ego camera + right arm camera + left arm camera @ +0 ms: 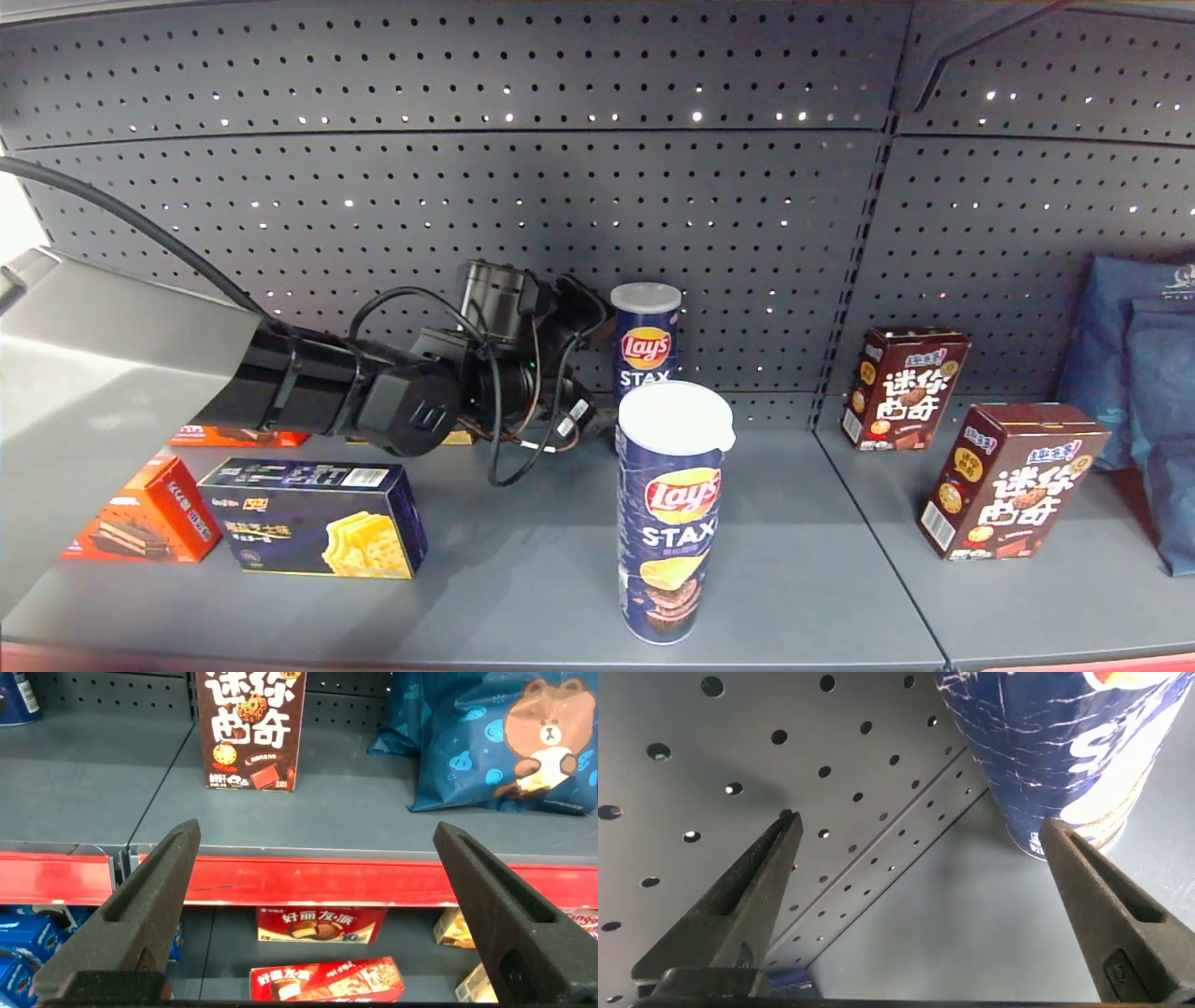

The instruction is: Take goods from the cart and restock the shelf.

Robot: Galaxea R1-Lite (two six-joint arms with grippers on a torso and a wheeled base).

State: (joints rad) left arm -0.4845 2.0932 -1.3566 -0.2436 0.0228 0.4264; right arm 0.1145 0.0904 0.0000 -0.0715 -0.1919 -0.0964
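Note:
Two tall blue chip cans stand on the grey shelf (pixel 523 569): one at the front (pixel 670 513), one at the back (pixel 645 341) against the pegboard. My left arm stretches across from the left, and my left gripper (pixel 597 369) sits right beside the rear can. In the left wrist view that gripper (pixel 920 826) is open with nothing between its fingers, and the rear can (pixel 1046 747) stands just past one fingertip. My right gripper (pixel 316 831) is open and empty in front of the shelf's red front edge (pixel 308 877).
An orange box (pixel 140 513) and a dark blue cracker box (pixel 317 518) lie at the shelf's left. Two brown cookie boxes (pixel 904 387) (pixel 1008 481) and blue bags (pixel 1148 373) fill the right bay. Red boxes (pixel 322 924) sit on the lower shelf.

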